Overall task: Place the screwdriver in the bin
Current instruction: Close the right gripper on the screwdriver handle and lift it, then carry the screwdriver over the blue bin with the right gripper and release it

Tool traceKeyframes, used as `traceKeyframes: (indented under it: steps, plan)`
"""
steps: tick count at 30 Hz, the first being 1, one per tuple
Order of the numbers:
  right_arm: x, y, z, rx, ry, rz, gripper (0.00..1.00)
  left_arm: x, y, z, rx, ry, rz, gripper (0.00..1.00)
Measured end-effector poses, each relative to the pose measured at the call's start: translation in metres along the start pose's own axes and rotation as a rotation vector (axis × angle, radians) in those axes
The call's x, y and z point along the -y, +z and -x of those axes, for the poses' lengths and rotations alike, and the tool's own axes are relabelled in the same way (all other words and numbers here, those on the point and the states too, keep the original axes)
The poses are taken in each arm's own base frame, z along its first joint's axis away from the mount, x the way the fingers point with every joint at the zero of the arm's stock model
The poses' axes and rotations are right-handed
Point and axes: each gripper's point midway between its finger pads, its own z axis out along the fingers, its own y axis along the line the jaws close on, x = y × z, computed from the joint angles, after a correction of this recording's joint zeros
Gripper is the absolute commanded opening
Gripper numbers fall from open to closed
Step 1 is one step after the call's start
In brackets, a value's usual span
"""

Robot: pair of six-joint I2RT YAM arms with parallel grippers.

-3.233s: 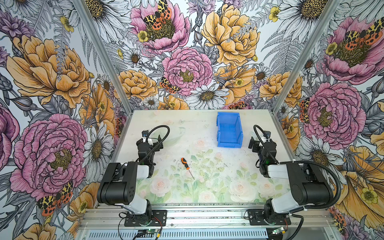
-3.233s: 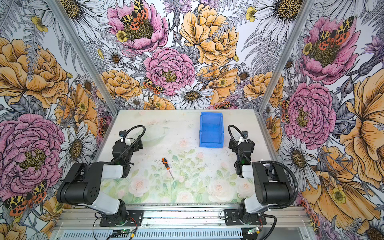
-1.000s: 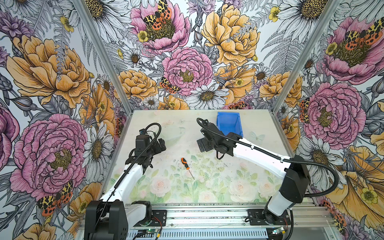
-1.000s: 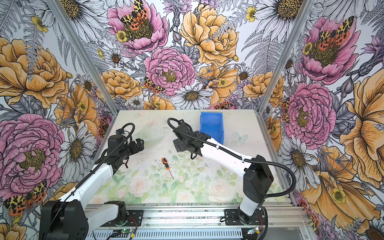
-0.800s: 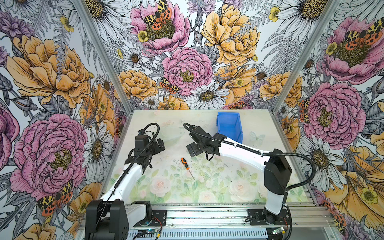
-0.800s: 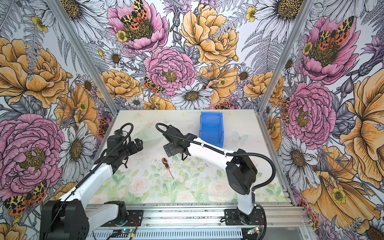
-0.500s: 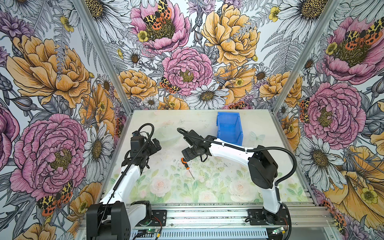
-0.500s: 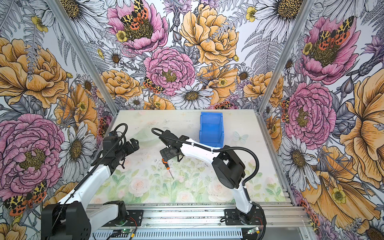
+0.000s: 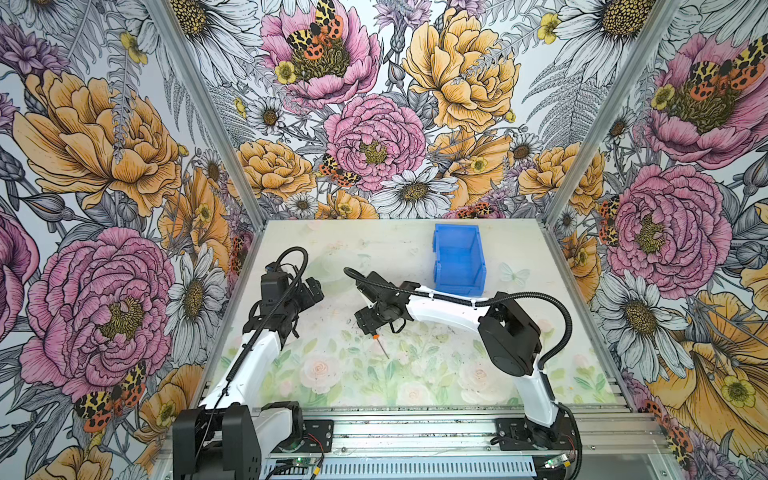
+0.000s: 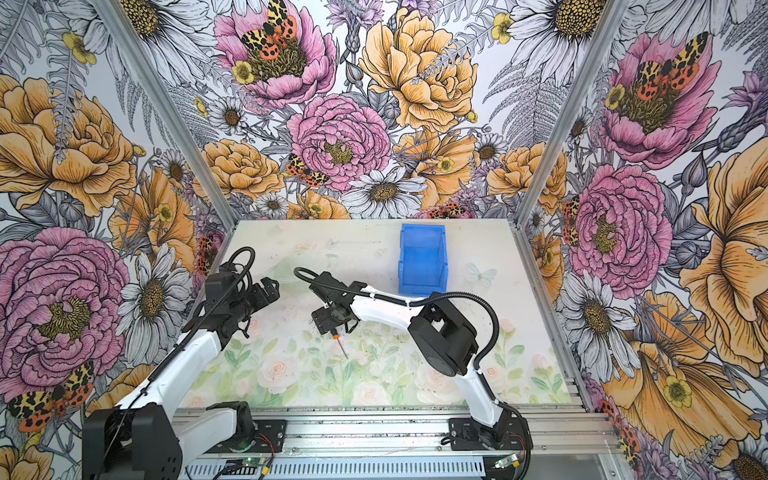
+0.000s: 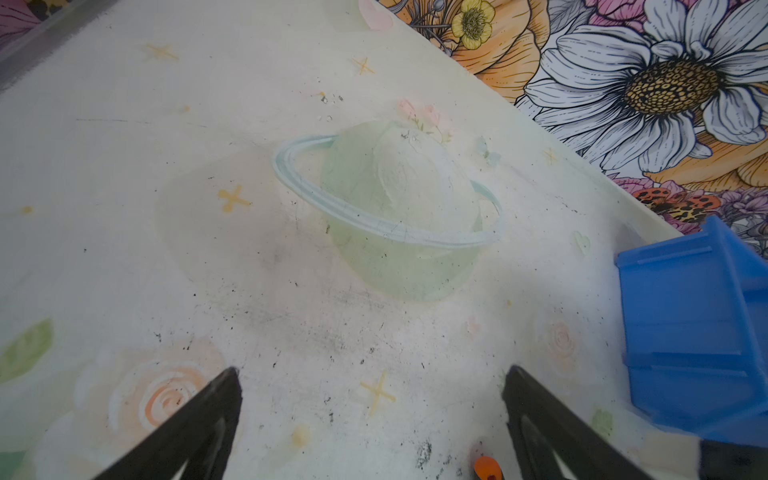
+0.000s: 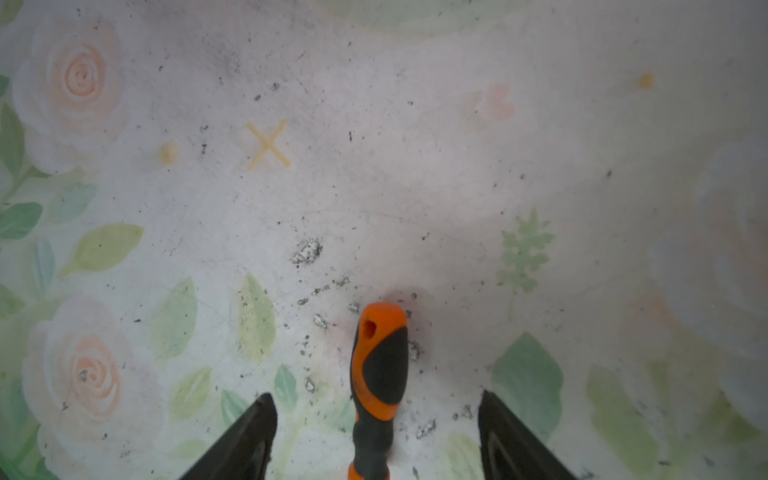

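The screwdriver (image 12: 380, 365) lies flat on the floral table mat, its orange-and-black handle between the fingers of my right gripper (image 12: 376, 395). The jaws stand open with a gap on each side of the handle. In both top views the right gripper (image 9: 371, 328) (image 10: 330, 328) covers most of the handle and only the screwdriver's thin shaft (image 9: 381, 345) (image 10: 341, 345) and the handle's orange front end show. The blue bin (image 9: 459, 286) (image 10: 422, 288) stands at the back right of the mat, nothing visible inside. My left gripper (image 9: 313, 289) (image 11: 374, 370) hovers open to the left with nothing in it.
Flower-printed walls close the table on three sides, with metal corner posts. A metal rail (image 9: 415, 432) carrying both arm bases runs along the front edge. In the left wrist view the bin (image 11: 698, 324) and the screwdriver's orange end (image 11: 487, 467) show.
My right arm has swung left from near the bin and lowered over the screwdriver, and its jaws have narrowed around the handle. The left gripper has shifted slightly back and left.
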Motion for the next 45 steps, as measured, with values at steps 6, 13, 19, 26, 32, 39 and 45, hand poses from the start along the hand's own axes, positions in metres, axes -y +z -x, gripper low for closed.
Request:
traceKeyframes:
  steps: [6,13,19,26,32,39,45]
  plan:
    - [0.005,0.022,-0.013,-0.048,0.010,-0.013,0.64,-0.001,0.000,-0.004,-0.008,-0.001,-0.001,0.99]
    - [0.004,0.026,-0.011,-0.045,0.022,-0.009,0.46,-0.002,0.000,-0.003,-0.006,-0.003,0.001,0.99]
    - [0.004,0.028,-0.011,-0.042,0.032,-0.009,0.33,-0.003,0.000,-0.003,-0.006,-0.004,0.003,0.99]
    - [0.007,0.028,-0.010,-0.035,0.038,-0.024,0.07,-0.003,0.000,-0.003,-0.006,-0.004,0.003,0.99]
    - [0.017,0.020,-0.008,-0.014,0.037,-0.070,0.00,-0.002,0.000,-0.005,-0.012,0.013,0.002,0.99]
    - [0.040,-0.036,0.022,0.100,0.084,-0.100,0.00,0.028,0.002,-0.008,-0.032,0.080,-0.086,0.99]
    - [0.090,-0.098,0.059,0.243,0.191,-0.136,0.00,0.090,0.003,-0.021,-0.059,0.194,-0.281,0.99]
